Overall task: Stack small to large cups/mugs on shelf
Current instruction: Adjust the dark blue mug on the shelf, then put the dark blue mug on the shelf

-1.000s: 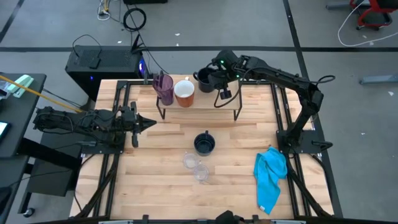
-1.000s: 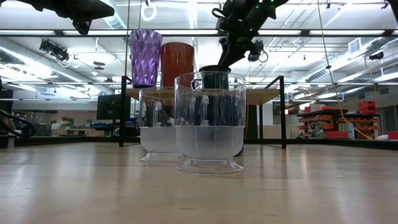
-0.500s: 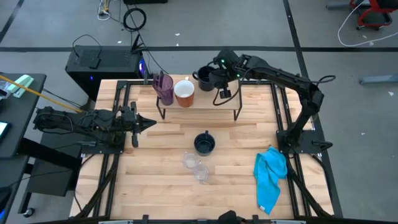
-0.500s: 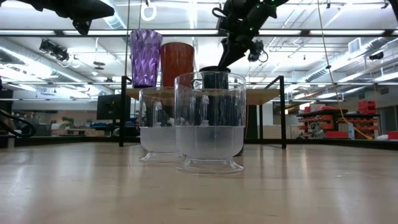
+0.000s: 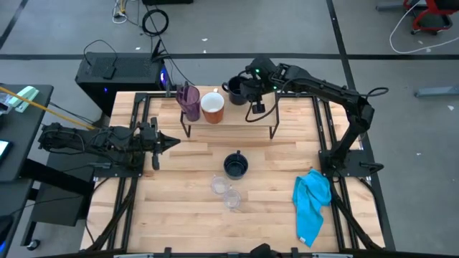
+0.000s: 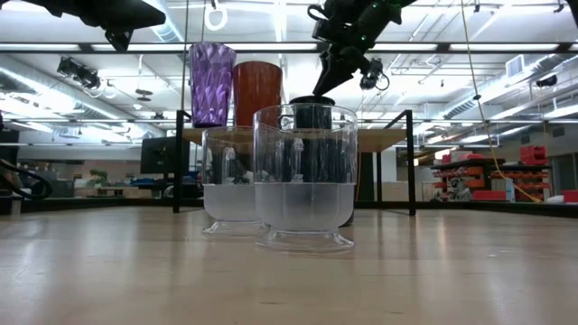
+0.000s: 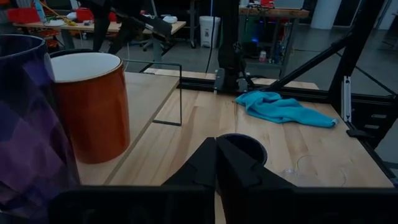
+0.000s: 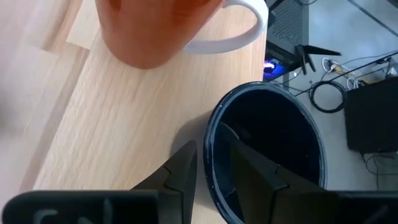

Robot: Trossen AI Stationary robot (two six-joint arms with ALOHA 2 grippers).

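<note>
Left gripper [image 5: 172, 142] parked high over the table's left side, fingers pressed together, nothing between them. On the shelf [image 5: 229, 118]: purple tumbler [image 5: 189, 100] at the left end, then orange mug [image 5: 212, 106] just beside it. Right of that, black mug [image 5: 236, 92] at the shelf's back edge, near wall of its rim between the right gripper's part-open fingers, one finger inside the cup, one outside. Farther forward on the tabletop, second black mug [image 5: 235, 165], and two clear cups [image 5: 225, 192] near it. Blue cloth [image 5: 311, 202] at right.
</note>
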